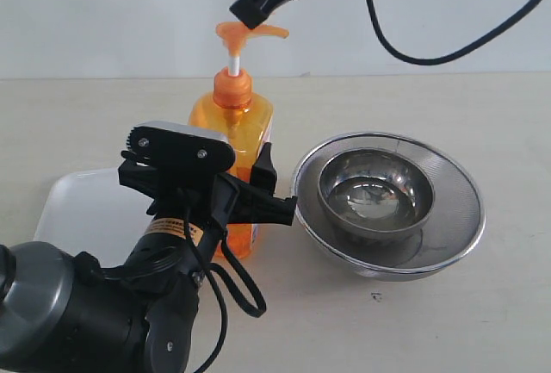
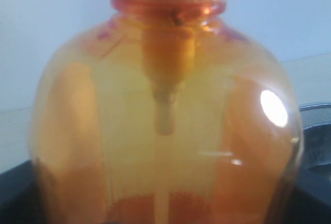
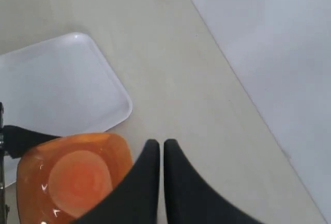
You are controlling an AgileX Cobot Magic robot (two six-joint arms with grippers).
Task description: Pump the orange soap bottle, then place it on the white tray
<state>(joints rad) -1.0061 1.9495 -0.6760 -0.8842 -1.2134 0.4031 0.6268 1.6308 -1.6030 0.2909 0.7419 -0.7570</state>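
The orange soap bottle [image 1: 231,123] stands upright on the table, and its translucent body [image 2: 165,131] fills the left wrist view. My left gripper [image 1: 245,190] is shut on the bottle's lower body, with dark fingers [image 2: 13,188] showing at its sides. The orange pump head [image 1: 258,32] sits raised on its white stem. My right gripper [image 1: 252,16] is shut and its tips are clear of the pump head. From above, the right gripper [image 3: 161,144] covers the pump head beside the bottle's shoulder [image 3: 72,177]. The white tray [image 1: 82,205] lies left of the bottle.
Two nested round steel bowls [image 1: 392,205] stand right of the bottle, close to the left gripper's finger. A black cable [image 1: 413,46] hangs at the upper right. The tray's corner [image 3: 62,89] lies just beyond the bottle in the right wrist view.
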